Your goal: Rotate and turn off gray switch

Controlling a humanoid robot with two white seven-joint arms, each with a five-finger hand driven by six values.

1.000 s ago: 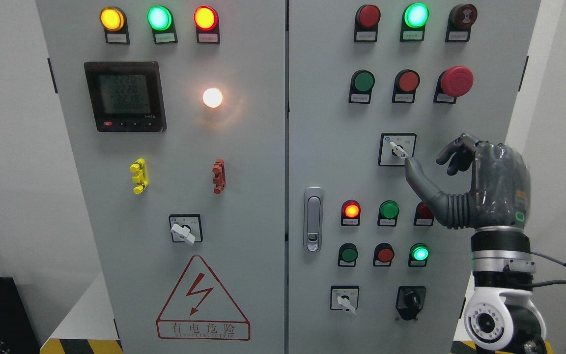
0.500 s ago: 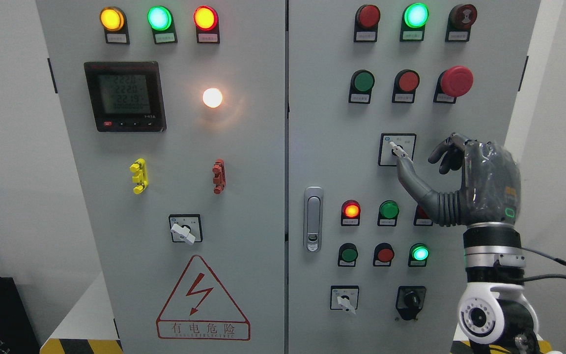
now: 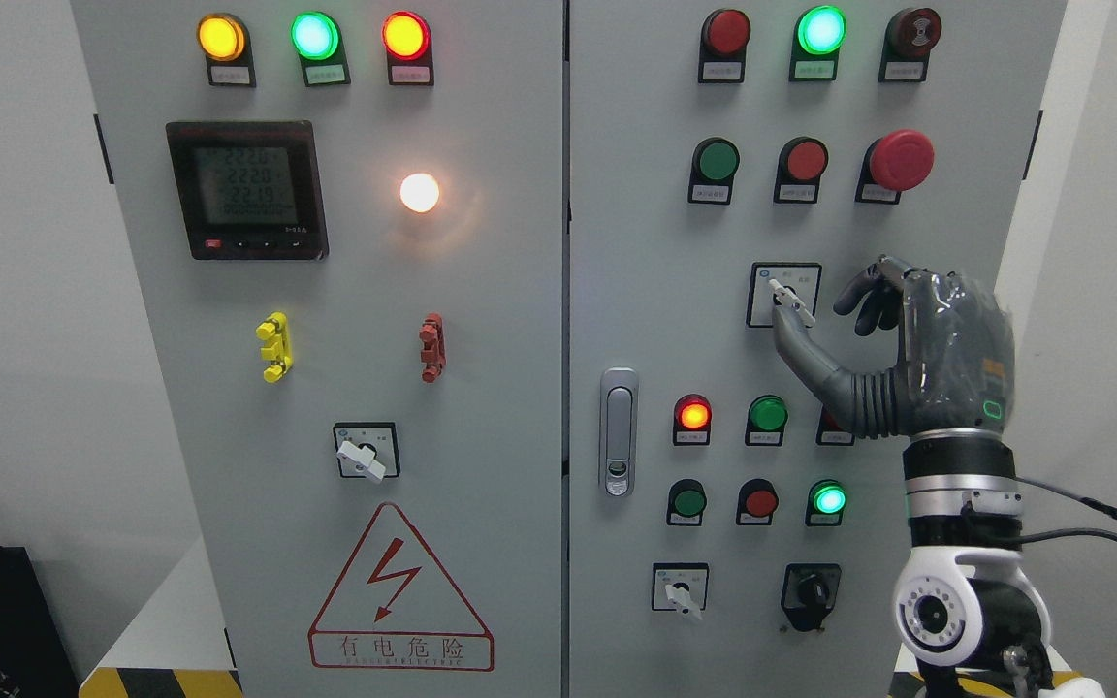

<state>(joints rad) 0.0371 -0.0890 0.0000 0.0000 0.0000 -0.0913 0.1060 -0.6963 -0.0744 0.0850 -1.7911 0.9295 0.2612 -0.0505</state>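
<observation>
**Right thumb at the gray rotary switch on the right cabinet door**

Head view: The gray switch [image 3: 784,295] sits in a black-framed square plate on the right door [image 3: 655,291] of the electrical cabinet, below the red mushroom button [image 3: 900,160] and above a row of three indicator lamps. Its pale lever points down and to the right. The right hand [image 3: 917,354] comes up from the lower right, its wrist upright in front of the door's right edge. Its fingers are parted and hold nothing: the thumb [image 3: 801,344] stretches up and left, with its tip at the left side of the lever, near its middle, while the dark curled fingertips [image 3: 864,296] hang just to the right of the switch plate, apart from it. The palm covers most of the rightmost lamp in the row beneath. On the left door, a digital meter [image 3: 246,189] shows lit digits, a white lamp [image 3: 420,192] glows, and a second gray rotary switch [image 3: 365,452] sits above the red warning triangle [image 3: 400,591].
</observation>
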